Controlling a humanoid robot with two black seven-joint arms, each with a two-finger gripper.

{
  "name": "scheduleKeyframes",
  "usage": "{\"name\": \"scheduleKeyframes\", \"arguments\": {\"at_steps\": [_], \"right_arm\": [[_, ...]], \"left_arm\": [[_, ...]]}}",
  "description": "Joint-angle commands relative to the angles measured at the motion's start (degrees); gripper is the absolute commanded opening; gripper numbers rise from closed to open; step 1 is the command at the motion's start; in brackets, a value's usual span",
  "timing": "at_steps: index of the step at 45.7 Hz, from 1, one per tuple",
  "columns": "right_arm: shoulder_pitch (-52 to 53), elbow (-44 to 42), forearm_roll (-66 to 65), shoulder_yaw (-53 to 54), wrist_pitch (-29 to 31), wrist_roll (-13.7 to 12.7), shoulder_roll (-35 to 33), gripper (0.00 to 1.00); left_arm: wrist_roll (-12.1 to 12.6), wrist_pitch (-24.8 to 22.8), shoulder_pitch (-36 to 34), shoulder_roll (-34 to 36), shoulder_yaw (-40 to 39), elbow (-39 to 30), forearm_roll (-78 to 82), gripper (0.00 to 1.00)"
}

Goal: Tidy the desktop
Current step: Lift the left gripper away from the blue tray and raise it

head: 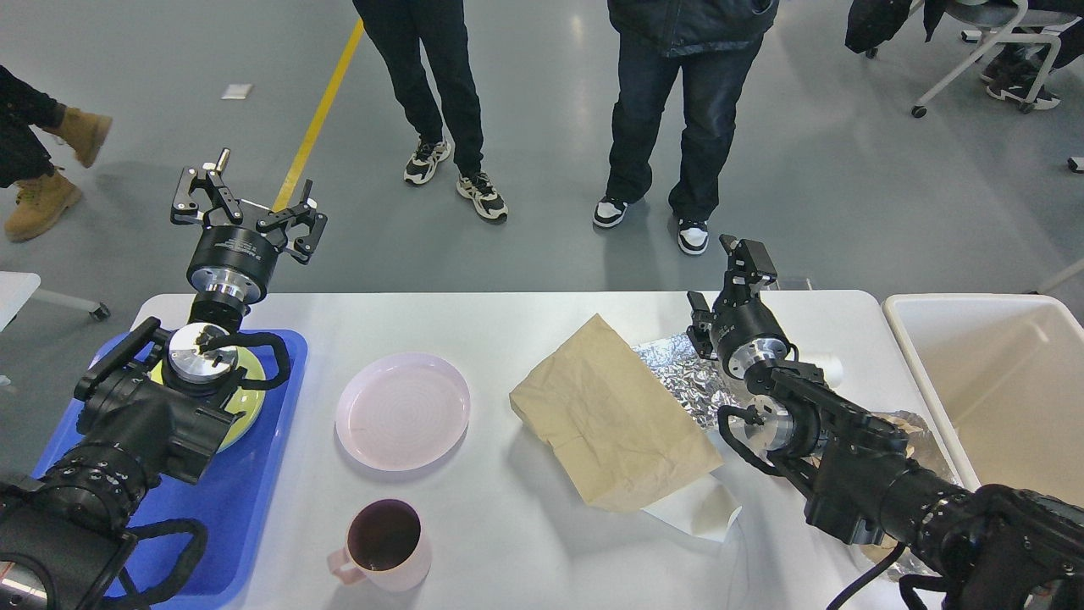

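Left hand (pixel 246 207) gapes wide above a blue tray (pixel 246 500). Right hand (pixel 735 280) (grip impossible to tell) hovers near foil (pixel 686 373) on the table (pixel 508 542).

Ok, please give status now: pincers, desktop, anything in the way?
Left pincer open, empty. Right pincer raised, state unclear. Large white desktop untidy: pink round plate, crumpled brown paper bag, silver foil.

Left of the brown paper bag (pixel 611 421) you have a pink plate (pixel 402 411) — the pink mug (pixel 383 544) nearer, foil (pixel 688 381) behind its right edge, off-white bin (pixel 999 381) far right.
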Motion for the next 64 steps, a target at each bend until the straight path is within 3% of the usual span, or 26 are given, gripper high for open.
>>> {"name": "scheduleKeyframes", "arguments": {"at_steps": [1, 14, 20, 30, 38, 49, 56, 64], "right_arm": [[0.00, 0.00, -0.02, 0.00, -0.04, 0.00, 0.00, 1.00], [0.00, 0.00, -0.02, 0.00, -0.04, 0.00, 0.00, 1.00], [0.00, 0.00, -0.02, 0.00, -0.04, 0.00, 0.00, 1.00], [0.00, 0.00, -0.02, 0.00, 0.05, 0.00, 0.00, 1.00], [0.00, 0.00, -0.02, 0.00, -0.04, 0.00, 0.00, 1.00], [0.00, 0.00, -0.02, 0.00, -0.04, 0.00, 0.00, 1.00], [0.00, 0.00, -0.02, 0.00, 0.05, 0.00, 0.00, 1.00], [0.00, 0.00, -0.02, 0.00, -0.04, 0.00, 0.00, 1.00]], "left_arm": [[-0.10, 0.05, 0.09, -2.01, -0.05, -0.02, -0.12, 0.96], [-0.98, 1.28, -0.35, -2.11, 1.01, 0.16, -0.38, 0.96], [-0.01, 1.19, -0.79, -0.18, 1.71, 0.69, 0.41, 0.96], [1.13, 0.67, -0.88, 5.18, 11.89, 0.69, 0.58, 0.96], [2.54, 0.40, -3.60, 10.28, 29.90, 0.60, 0.67, 0.96], [2.72, 0.75, -15.81, 12.57, 65.23, 0.60, 0.94, 0.96], [2.89, 0.40, -22.05, 12.40, 78.60, 0.42, 1.29, 0.96], [2.89, -4.95, -30.22, 11.78, 95.56, 0.33, 3.39, 0.96]]}}
